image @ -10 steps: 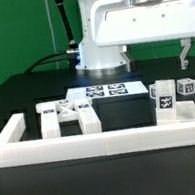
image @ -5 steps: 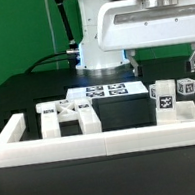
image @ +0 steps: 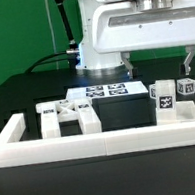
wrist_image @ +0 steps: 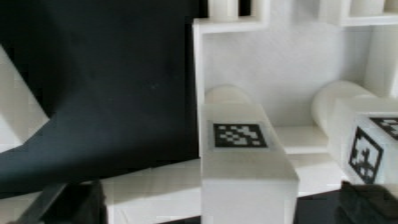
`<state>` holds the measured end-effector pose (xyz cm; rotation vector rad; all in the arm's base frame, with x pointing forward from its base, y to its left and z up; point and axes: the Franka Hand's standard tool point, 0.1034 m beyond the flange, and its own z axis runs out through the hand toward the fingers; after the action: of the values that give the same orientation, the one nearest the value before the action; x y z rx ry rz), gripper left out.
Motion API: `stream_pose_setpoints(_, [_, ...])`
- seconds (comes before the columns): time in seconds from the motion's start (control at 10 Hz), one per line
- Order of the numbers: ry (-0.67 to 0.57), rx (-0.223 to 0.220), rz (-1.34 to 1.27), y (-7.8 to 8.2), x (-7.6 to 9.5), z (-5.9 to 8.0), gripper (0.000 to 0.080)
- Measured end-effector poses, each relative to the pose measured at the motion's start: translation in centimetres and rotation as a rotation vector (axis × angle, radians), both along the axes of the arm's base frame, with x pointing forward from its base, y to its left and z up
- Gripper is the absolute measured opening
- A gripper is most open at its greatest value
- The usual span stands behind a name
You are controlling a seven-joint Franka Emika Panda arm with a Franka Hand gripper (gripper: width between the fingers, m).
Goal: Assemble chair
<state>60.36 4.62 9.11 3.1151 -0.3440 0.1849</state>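
**Exterior view, from its left to its right.** A green backdrop [image: 11,38] stands behind the black table [image: 14,93]. A black cable [image: 48,60] runs along the table to my arm's base [image: 99,53]. A long white border frame [image: 102,142] lies across the front.

Just behind the frame, toward the exterior view's left, a low chair piece [image: 68,114] lies on the table with square tags on top. The marker board [image: 106,89] lies flat in front of the base.

Toward the exterior view's right, a group of upright chair blocks [image: 176,96] stands just behind the frame, tags facing the camera. My gripper [image: 159,66] hangs above this group. Its fingers [image: 129,62] are spread wide with nothing between them. The finger toward the exterior view's right ends close above the blocks; I cannot tell whether it touches.

**Wrist view.** This view alone shows the blocks close up and from above. A tall block [wrist_image: 249,170] carries one tag [wrist_image: 237,135] on its upper face. Just beside it, a second block [wrist_image: 365,140] carries a tag cut off by the picture edge.

Only the exterior view shows the low chair piece and the marker board.

**Markings.** Every label visible is a black-and-white square tag. The patterns are sharpest in the wrist view. I can read no lettering in either view.
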Motion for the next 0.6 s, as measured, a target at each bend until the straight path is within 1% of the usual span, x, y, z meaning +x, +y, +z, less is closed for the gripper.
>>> stream_pose_setpoints(0.3, [-0.018, -0.021, 0.004, -0.3, -0.6, -1.9, 0.0649])
stream_pose_setpoints(0.6, [-0.021, -0.041, 0.008, -0.3, -0.9, -4.0, 0.0649])
